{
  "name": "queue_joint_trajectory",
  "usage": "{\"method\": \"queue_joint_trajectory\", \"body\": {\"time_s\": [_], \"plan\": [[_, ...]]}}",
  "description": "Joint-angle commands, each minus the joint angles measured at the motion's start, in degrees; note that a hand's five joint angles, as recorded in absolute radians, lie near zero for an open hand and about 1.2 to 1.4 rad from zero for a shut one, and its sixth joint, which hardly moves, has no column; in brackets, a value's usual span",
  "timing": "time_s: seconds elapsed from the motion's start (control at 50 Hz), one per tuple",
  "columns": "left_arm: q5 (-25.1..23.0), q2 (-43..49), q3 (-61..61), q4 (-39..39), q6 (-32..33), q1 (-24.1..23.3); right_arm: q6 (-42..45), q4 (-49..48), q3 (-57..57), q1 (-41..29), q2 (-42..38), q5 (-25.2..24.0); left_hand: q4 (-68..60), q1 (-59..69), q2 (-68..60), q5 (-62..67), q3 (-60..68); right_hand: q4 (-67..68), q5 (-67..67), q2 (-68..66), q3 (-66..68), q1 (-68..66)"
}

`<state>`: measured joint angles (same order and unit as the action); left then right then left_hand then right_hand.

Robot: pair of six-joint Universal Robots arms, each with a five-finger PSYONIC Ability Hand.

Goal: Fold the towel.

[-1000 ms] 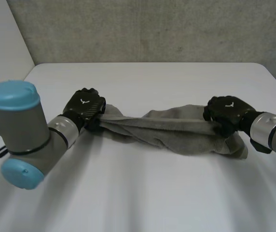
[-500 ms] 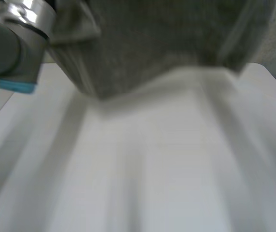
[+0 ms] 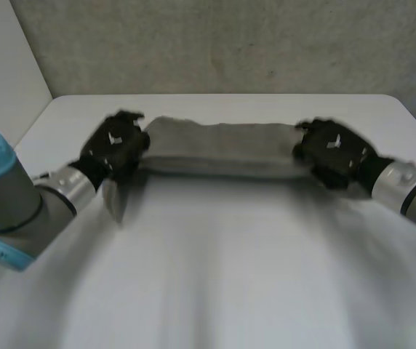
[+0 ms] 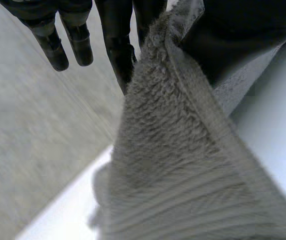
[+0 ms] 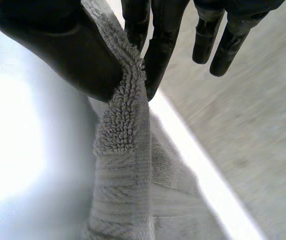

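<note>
A grey towel [image 3: 219, 147] stretches in a band between my two hands, over the far half of the white table [image 3: 215, 276]. My left hand [image 3: 115, 143] pinches the towel's left end; a corner of cloth hangs down beside that wrist. In the left wrist view the thumb [image 4: 243, 35] presses the towel [image 4: 183, 170] against a finger. My right hand [image 3: 332, 150] pinches the right end. In the right wrist view the towel's edge [image 5: 125, 150] is caught between thumb [image 5: 68, 45] and fingers [image 5: 158, 45], and the rest hangs below.
A grey wall [image 3: 222, 43] rises behind the table's far edge. The table's left far corner [image 3: 55, 102] lies just beyond my left hand.
The towel, bunched and sagging a second ago, was swung up high and now lies stretched as a smooth band farther back. Both hands have kept their grip on its ends.
</note>
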<state>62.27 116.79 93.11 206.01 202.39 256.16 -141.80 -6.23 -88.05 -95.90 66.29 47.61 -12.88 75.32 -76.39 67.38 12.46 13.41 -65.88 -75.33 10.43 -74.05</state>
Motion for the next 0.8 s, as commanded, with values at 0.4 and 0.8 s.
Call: {"method": "queue_joint_trajectory", "body": {"time_s": [0.4, 0.8], "plan": [[9.1, 2.3, 4.4, -1.1, 1.8, -3.8, -9.8, 1.0, -8.9, 0.8, 0.9, 10.8, 2.9, -28.8, 29.8, -30.8, -2.5, -3.4, 65.9, 65.3, -0.4, 64.0], [14.1, -0.7, 10.3, -0.3, 1.3, -3.1, -29.1, -8.3, -20.7, 1.9, 4.0, 17.4, 2.9, -29.4, 30.5, -31.5, -2.5, -3.4, 62.4, 61.9, -0.4, 60.6]]}}
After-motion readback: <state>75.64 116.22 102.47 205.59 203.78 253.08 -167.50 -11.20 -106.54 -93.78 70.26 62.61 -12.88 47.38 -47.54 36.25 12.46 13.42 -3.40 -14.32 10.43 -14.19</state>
